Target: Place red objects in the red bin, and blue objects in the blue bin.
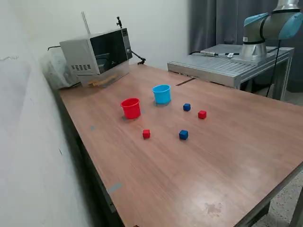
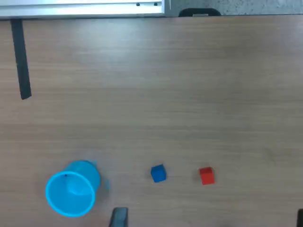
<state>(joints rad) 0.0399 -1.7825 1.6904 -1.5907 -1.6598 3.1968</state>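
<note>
Gripper fingertips (image 2: pixel 119 216) barely enter the wrist view, so whether they stand apart or together cannot be told. Just ahead lie a blue cube (image 2: pixel 158 173) and a red cube (image 2: pixel 206 175), beside the blue cup (image 2: pixel 71 191), mid-table (image 1: pixel 236 156).

Robot arm (image 1: pixel 265 28) with light blue joint caps, silver-grey tube segments, black ring, round grey base.
</note>
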